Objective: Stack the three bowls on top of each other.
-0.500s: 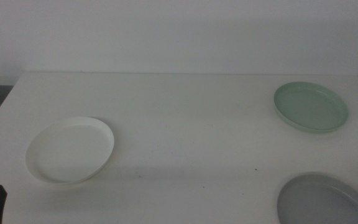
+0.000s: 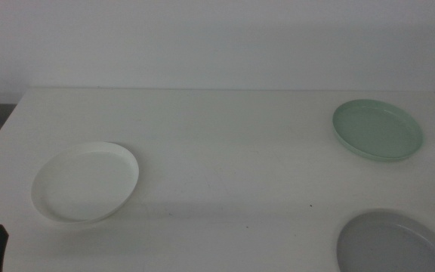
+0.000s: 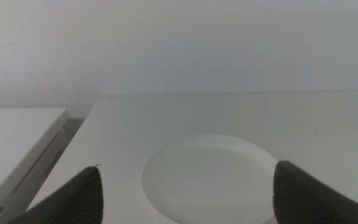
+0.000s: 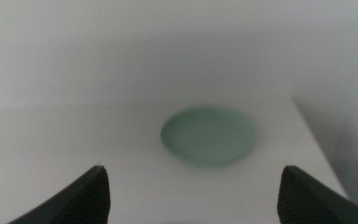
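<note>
Shallow round white bowl (image 2: 86, 181) near left, pale mint green bowl (image 2: 377, 129) far right, grey bowl (image 2: 395, 242) near right, all apart | my left gripper (image 3: 188, 193) wide before white | right gripper (image 4: 194, 193) wide facing mint.

Counter (image 2: 225, 151): white, lying bare across the middle.
Wall (image 2: 217, 38): pale, standing behind the counter.
Side surface (image 3: 11, 134): white, sitting beside the counter.

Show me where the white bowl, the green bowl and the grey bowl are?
white bowl (image 2: 85, 182), middle view, its flat centre.
green bowl (image 2: 377, 129), middle view, its flat centre.
grey bowl (image 2: 393, 244), middle view, its visible inside.
</note>
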{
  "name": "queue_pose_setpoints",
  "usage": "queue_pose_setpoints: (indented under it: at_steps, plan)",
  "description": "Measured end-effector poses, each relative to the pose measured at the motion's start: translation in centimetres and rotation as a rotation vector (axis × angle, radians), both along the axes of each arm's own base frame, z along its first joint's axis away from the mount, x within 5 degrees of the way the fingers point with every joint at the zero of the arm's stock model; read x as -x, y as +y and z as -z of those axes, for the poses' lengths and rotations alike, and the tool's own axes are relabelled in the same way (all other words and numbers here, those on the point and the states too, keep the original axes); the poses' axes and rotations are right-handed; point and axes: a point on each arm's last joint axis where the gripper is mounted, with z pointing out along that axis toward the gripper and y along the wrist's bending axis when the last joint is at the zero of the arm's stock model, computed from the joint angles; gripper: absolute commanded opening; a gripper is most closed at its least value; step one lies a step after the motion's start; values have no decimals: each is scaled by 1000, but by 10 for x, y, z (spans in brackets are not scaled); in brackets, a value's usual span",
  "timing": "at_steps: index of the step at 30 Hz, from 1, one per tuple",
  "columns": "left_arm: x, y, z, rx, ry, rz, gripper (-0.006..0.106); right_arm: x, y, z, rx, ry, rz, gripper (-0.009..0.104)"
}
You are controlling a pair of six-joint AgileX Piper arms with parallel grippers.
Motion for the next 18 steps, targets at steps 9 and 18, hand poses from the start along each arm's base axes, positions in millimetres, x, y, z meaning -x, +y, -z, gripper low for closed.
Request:
queue_pose_setpoints:
  at_steps: [9,18]
  plan:
    - [0,0,0,0,0,0,94,6,1,-68,-73,290,16,93]
    - [0,0,0,0,0,0,94,14,1,-74,-93,297,18,93]
